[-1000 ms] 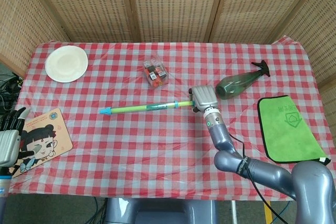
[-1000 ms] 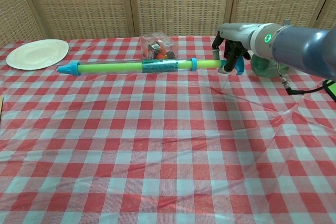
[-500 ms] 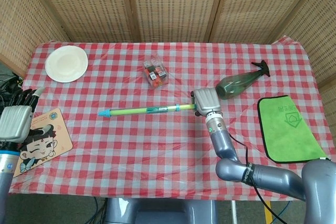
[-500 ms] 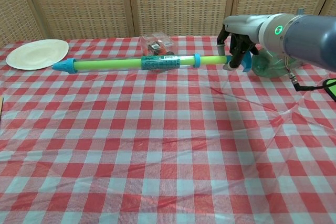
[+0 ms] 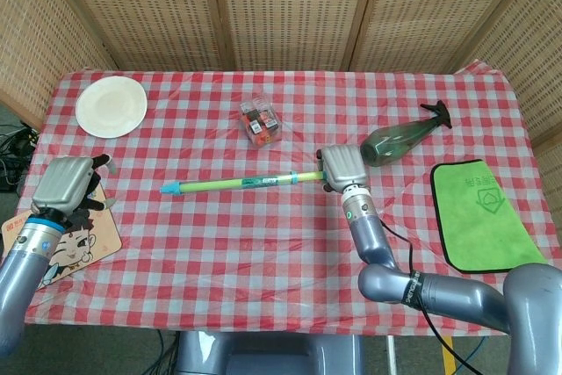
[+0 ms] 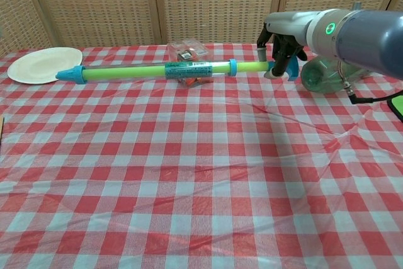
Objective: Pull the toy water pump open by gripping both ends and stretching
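The toy water pump (image 5: 239,183) (image 6: 157,70) is a long green tube with a blue nozzle at its left end and a blue handle at its right. It hangs level above the checked cloth. My right hand (image 5: 341,167) (image 6: 281,43) grips the handle end. My left hand (image 5: 68,183) hovers over the table's left edge, well left of the nozzle (image 5: 169,189), fingers apart and holding nothing. The chest view does not show the left hand.
A clear box of small toys (image 5: 260,120) (image 6: 187,55) sits behind the pump. A dark green spray bottle (image 5: 399,139) (image 6: 329,72) lies by my right hand. A green cloth (image 5: 483,215) is at the right, a white plate (image 5: 111,105) far left, a cartoon card (image 5: 63,239) under my left hand.
My left hand has come up and in from the left edge toward the nozzle. The right hand has lifted the pump a little, its nozzle end swinging left.
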Controlling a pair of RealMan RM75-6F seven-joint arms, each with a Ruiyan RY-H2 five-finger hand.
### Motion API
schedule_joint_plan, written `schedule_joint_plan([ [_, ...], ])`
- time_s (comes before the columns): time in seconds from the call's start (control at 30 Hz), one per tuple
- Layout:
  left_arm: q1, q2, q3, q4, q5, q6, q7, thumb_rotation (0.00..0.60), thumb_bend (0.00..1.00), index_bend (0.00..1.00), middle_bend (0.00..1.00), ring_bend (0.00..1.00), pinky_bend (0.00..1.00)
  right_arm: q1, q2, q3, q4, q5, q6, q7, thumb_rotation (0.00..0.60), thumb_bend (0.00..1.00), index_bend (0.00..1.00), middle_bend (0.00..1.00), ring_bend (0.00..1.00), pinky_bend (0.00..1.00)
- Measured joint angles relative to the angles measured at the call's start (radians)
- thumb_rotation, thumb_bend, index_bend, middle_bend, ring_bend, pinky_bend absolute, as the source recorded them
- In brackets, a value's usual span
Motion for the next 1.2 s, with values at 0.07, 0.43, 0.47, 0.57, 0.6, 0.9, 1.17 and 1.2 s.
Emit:
schedule_joint_plan([
  [0.07, -0.036, 0.006, -0.008, -0.003, -0.055, -0.03, 0.014, 0.6, 0.18, 0.45, 0.94, 0.83, 0.7, 0.005, -0.006, 0.001, 0.005, 0.003, -0.003, 0.003, 0.6, 0.51, 0.81, 1.0, 1.0, 0.78],
  [0.43, -0.243, -0.003, -0.003, -0.032, -0.375, -0.038, 0.194, 0.6, 0.17, 0.38, 0.94, 0.83, 0.7, 0.022, -0.032, -0.004, 0.037, 0.007, -0.002, 0.02, 0.6, 0.51, 0.81, 1.0, 1.0, 0.78],
  [0.47, -0.258, -0.008, 0.0, -0.036, -0.397, -0.025, 0.211, 0.6, 0.17, 0.38, 0.94, 0.83, 0.7, 0.024, -0.033, -0.004, 0.039, 0.008, -0.002, 0.021, 0.6, 0.51, 0.81, 1.0, 1.0, 0.78],
  [0.57, -0.291, -0.017, 0.005, -0.048, -0.448, -0.006, 0.235, 0.6, 0.17, 0.38, 0.94, 0.83, 0.7, 0.026, -0.037, -0.005, 0.042, 0.008, -0.001, 0.023, 0.6, 0.51, 0.81, 1.0, 1.0, 0.78],
  [0.6, -0.301, -0.019, 0.007, -0.051, -0.461, -0.003, 0.24, 0.6, 0.17, 0.38, 0.94, 0.83, 0.7, 0.027, -0.037, -0.005, 0.043, 0.008, -0.001, 0.023, 0.6, 0.51, 0.81, 1.0, 1.0, 0.78],
  [0.9, -0.38, -0.038, 0.034, -0.085, -0.571, 0.026, 0.301, 0.6, 0.16, 0.39, 0.94, 0.83, 0.7, 0.033, -0.05, -0.009, 0.059, 0.015, -0.006, 0.031, 0.6, 0.51, 0.81, 1.0, 1.0, 0.78],
  [1.17, -0.415, -0.075, 0.059, -0.098, -0.611, 0.05, 0.313, 0.6, 0.17, 0.39, 0.94, 0.83, 0.7, 0.035, -0.059, -0.01, 0.069, 0.01, -0.003, 0.04, 0.6, 0.51, 0.81, 1.0, 1.0, 0.78],
  [1.2, -0.418, -0.079, 0.062, -0.098, -0.613, 0.054, 0.313, 0.6, 0.17, 0.39, 0.94, 0.83, 0.7, 0.035, -0.059, -0.01, 0.069, 0.01, -0.002, 0.04, 0.6, 0.51, 0.81, 1.0, 1.0, 0.78],
])
